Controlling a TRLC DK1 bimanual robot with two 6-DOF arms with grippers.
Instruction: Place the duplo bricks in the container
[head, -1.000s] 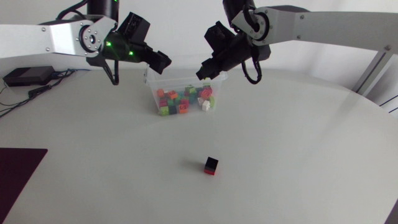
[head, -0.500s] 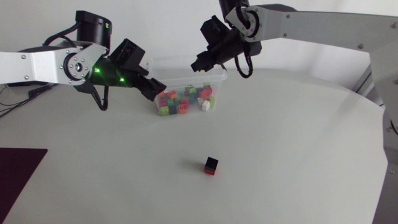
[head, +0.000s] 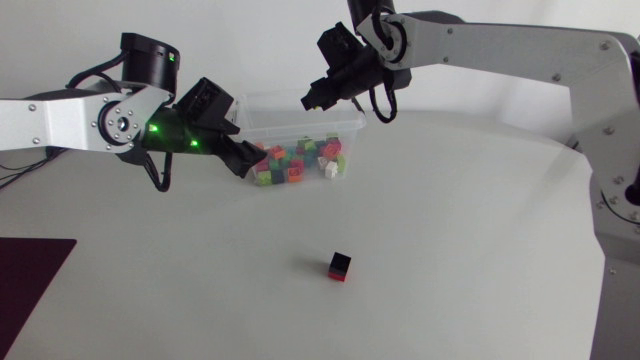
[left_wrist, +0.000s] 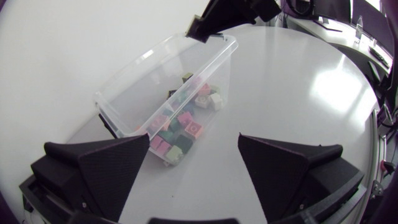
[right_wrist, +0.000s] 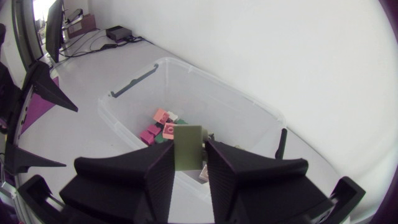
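Note:
A clear plastic container (head: 352, 123) holding several coloured duplo bricks (head: 295, 162) stands at the back of the table. My right gripper (head: 312, 97) hovers over its back rim, shut on an olive-green brick (right_wrist: 188, 142) that shows between its fingers above the container (right_wrist: 219, 85). My left gripper (head: 243, 158) is low at the container's left end, open and empty, with the container (left_wrist: 127, 84) just ahead of its fingers (left_wrist: 109, 168). A black-and-red brick (head: 340, 267) lies alone on the table, well in front of the container.
A dark mat (head: 25, 275) lies at the table's left front edge. White tabletop spreads around the lone brick and to the right.
My left arm has come down and forward to the container's left end. My right arm has shifted left and up over the container's back, still with the brick.

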